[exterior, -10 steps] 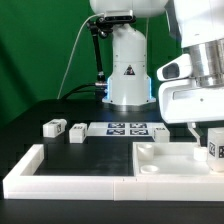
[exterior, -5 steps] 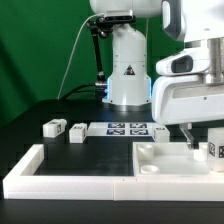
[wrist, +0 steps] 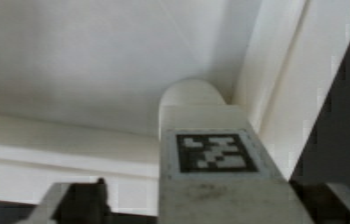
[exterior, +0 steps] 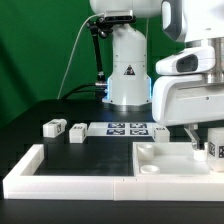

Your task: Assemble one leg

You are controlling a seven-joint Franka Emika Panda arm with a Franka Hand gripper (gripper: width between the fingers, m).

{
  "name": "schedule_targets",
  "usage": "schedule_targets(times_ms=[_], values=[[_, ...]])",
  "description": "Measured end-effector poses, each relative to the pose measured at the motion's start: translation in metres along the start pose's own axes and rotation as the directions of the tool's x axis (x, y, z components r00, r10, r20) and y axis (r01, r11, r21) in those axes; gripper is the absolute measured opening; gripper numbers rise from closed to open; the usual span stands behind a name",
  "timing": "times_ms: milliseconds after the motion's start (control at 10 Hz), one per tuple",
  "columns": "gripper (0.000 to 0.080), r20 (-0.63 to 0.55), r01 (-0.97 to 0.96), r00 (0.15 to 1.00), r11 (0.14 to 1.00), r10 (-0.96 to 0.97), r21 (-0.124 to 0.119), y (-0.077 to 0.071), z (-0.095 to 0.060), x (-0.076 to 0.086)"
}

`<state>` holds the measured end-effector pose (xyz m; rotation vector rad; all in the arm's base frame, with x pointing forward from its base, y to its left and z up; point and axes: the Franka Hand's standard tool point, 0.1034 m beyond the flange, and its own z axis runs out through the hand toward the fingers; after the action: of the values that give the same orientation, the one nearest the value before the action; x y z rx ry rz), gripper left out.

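Rail (exterior: 60,172) fences the worktop's (exterior: 28,118) front; three loose blocks (exterior: 51,127) sit beside the marker board (exterior: 120,128). Claw (exterior: 206,146), spread, straddles the leg (wrist: 213,150) over the square panel (exterior: 160,156).

A black matte table top (exterior: 35,118) carries everything in the exterior view; near its middle lies the flat white marker board (exterior: 125,128); at nine o'clock of that board, just beside it, stands one small stubby white plastic leg with a black-and-white tag (exterior: 76,132); a second such leg (exterior: 53,127) sits close at nine o'clock of the first; a long white L-shaped border rail (exterior: 70,178) runs along the near edge, from six to eight o'clock; a large flat white square piece with round corner holes (exterior: 165,157) lies at four o'clock, just behind the rail.
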<state>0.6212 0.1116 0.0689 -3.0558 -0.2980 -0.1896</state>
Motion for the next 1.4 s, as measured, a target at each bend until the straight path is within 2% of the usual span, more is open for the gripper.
schedule_targets(times_ms=[100,200,400,600,800,900,1000,1100,1200,1400], values=[[0.0399,0.0,-0.007,1.0,1.0,0.007,0.001,-0.0001,0.0,0.0],[0.0288,0.0,-0.026,1.0,1.0,0.026,0.001,-0.0002,0.0,0.0],[0.0288,0.0,-0.04,0.999,0.999,0.04,0.002,-0.0004,0.0,0.0],[0.0288,-0.006,-0.327,0.945,0.945,0.327,0.019,-0.0016,0.0007,-0.0005],[0.0288,-0.025,-0.608,0.793,0.793,0.609,0.04,-0.0024,0.0022,-0.0002],[0.0288,-0.035,-0.662,0.748,0.748,0.663,0.044,-0.003,0.0026,0.0],[0.0288,-0.039,-0.777,0.625,0.626,0.78,0.07,-0.0038,0.0037,0.0],[0.029,-0.039,-0.854,0.512,0.513,0.858,0.085,-0.0048,0.0046,0.0003],[0.0291,-0.023,-0.934,0.34,0.34,0.94,0.105,-0.0039,0.0046,-0.0005],[0.0291,0.007,-0.984,0.146,0.144,0.989,0.105,-0.0036,0.0044,-0.0015]])
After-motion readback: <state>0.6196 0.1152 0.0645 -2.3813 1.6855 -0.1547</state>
